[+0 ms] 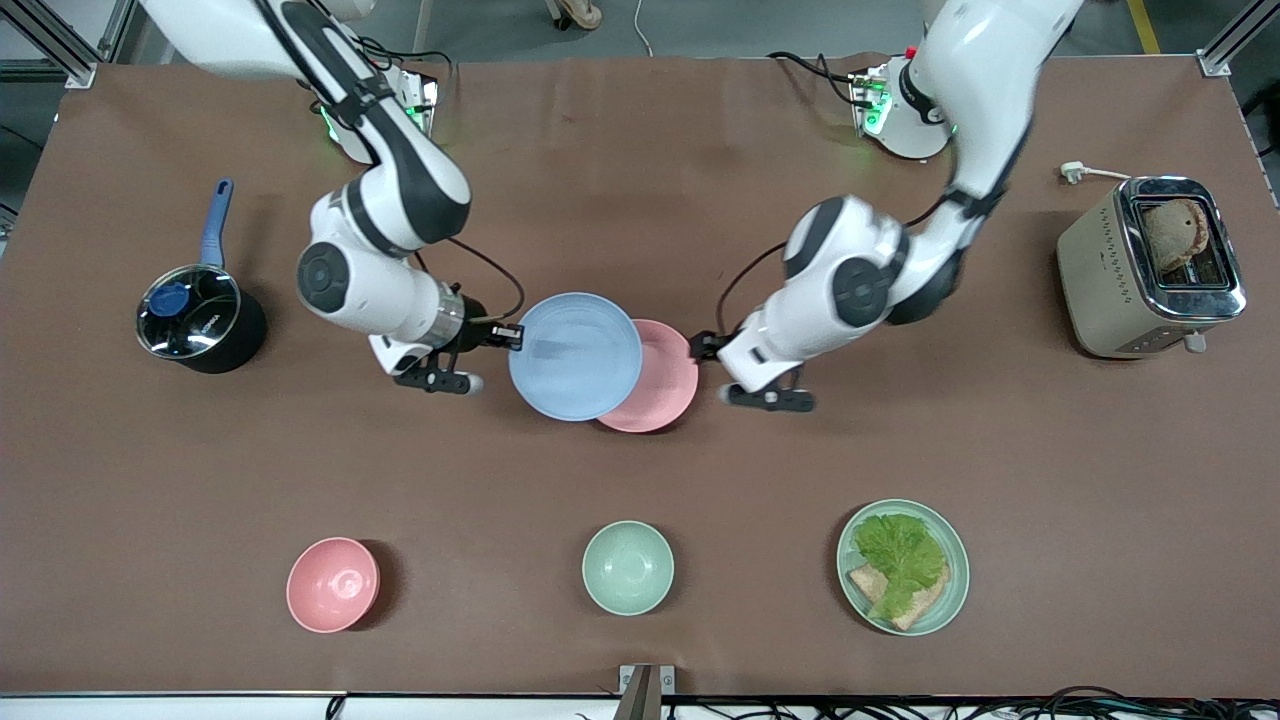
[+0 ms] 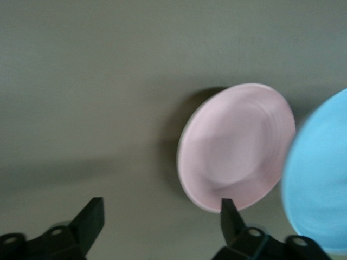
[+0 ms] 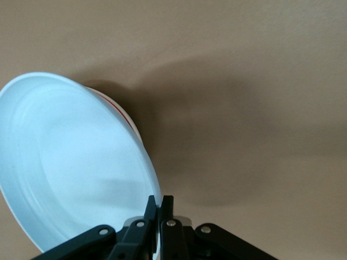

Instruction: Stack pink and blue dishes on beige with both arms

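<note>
I hold the blue plate (image 1: 573,355) pinched in my right gripper (image 1: 507,336) over the pink plate (image 1: 660,385), probably already on beige, lowering next, while my left gripper (image 1: 703,346) moves away open.

Blue plate (image 1: 574,355) hides part of pink plate (image 1: 660,385)

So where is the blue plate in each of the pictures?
Front view: the blue plate is mid-table, overlapping the pink plate, its rim pinched by the right gripper.
Left wrist view: only a slice of it shows at the picture's edge, beside the pink plate.
Right wrist view: it fills the near part, clamped in the right gripper.
Shared landmark: the pink plate.
</note>
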